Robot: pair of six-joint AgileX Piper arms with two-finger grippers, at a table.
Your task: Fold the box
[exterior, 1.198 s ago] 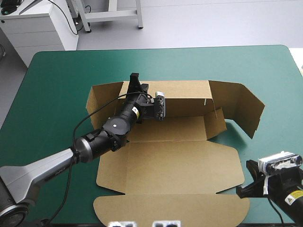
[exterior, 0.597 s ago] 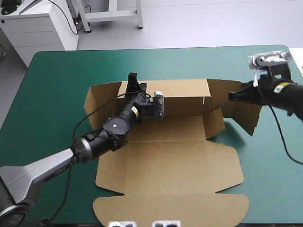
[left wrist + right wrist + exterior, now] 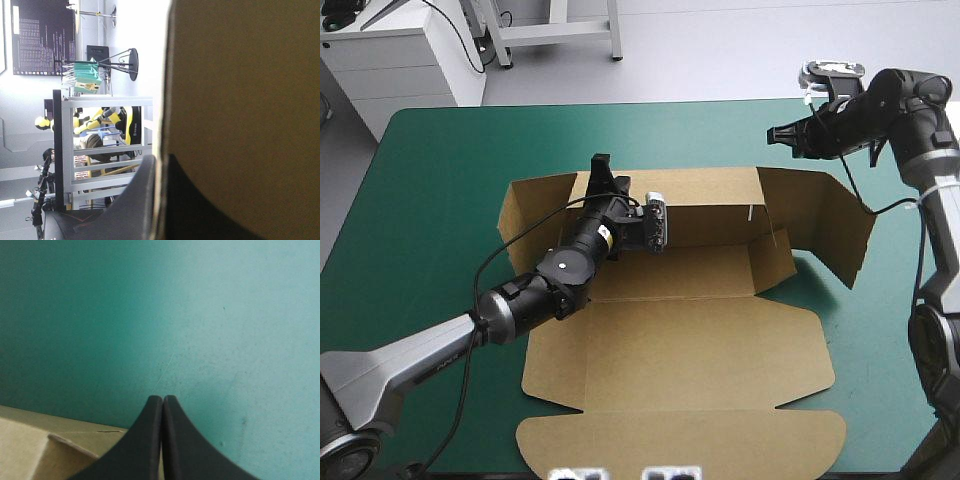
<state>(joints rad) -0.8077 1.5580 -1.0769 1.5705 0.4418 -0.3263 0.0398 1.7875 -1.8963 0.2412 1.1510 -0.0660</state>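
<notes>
The box (image 3: 700,345) sits mid-table on the teal-green cover (image 3: 440,170), half built. Its back wall (image 3: 705,195) is up, the side flaps (image 3: 830,225) at both ends are raised, and the big front panels (image 3: 680,440) lie flat toward the near edge.

The left gripper (image 3: 603,170) is on the back wall's top edge, near its left end. Its wrist view confirms the hold: brown board runs between the black fingers (image 3: 142,200), one on each side, all but closed, so it's clamped on the wall.

The right gripper (image 3: 773,133) hovers over the cover beyond the box's far right corner, apart from the board and touching nothing. Its fingers are pressed together into one point, nothing between them. Ahead of it is only bare cover. A corner of the box shows just beside and under it.
</notes>
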